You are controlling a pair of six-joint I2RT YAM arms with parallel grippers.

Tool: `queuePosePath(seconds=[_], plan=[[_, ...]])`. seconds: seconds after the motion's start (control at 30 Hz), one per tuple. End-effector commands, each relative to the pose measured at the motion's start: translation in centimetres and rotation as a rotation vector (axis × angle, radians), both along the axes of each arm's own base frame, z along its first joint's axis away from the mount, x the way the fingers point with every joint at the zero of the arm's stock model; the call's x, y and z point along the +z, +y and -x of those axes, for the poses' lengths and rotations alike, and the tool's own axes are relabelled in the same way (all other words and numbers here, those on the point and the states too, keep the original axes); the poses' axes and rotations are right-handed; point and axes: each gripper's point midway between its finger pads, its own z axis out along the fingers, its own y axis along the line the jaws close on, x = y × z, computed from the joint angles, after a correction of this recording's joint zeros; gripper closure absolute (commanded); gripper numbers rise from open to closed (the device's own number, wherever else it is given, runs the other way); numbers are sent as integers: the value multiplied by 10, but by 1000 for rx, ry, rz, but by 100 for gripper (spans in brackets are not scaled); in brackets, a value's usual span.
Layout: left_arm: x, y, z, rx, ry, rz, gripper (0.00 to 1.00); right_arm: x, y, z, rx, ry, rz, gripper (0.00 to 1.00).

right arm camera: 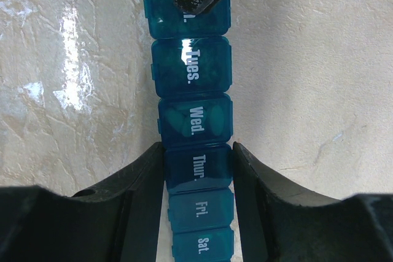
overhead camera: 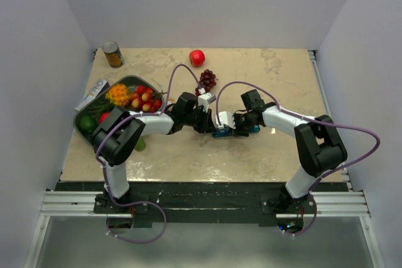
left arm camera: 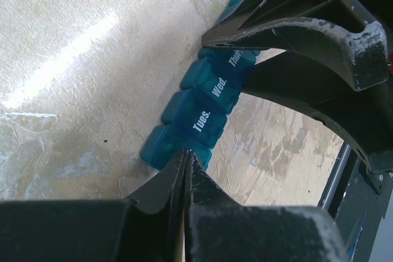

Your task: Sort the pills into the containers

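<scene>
The organiser [right arm camera: 193, 127] is lying in the middle of the table [overhead camera: 282, 155], between the arms. The right gripper [right arm camera: 198, 151] is straddling it at the Thur. cell, fingers pressing both long sides and clamping it in place. The left gripper [left arm camera: 186, 154] is pinched fully closed, its joined tips bearing on the end cell beside Tues. I judge the right should be holding firm and level while the left is working that lid with small moves, not dragging the row sideways. The tips are covering the cell's label, and whether they are sitting on the lid or under its lip is not showing. Pale shapes are glimmering through Tues. and Wed., too dim to name.
</scene>
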Motion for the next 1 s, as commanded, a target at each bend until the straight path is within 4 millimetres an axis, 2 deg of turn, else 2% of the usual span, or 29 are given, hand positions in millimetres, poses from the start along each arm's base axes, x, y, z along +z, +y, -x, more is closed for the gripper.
queuePosePath(seconds=[0.0, 0.17, 0.4, 0.47, 0.73, 0.97], plan=[[-31, 16, 12, 1, 46, -120, 97, 3, 3, -11, -16, -19, 6, 62], [-40, 21, 13, -7, 64, -169, 100, 3, 3, -12, -20, -20, 6, 62], [-60, 24, 29, -46, 139, -222, 100, 2, 3, -13, -25, -16, 9, 62], [-59, 24, 29, -37, 144, -216, 100, 3, 3, -13, -23, -17, 8, 62], [-4, 0, 5, -3, 81, -83, 100, 3, 4, -12, -22, -16, 9, 62], [40, -2, -9, 34, 27, 5, 100, 3, 3, -13, -25, -16, 9, 62]])
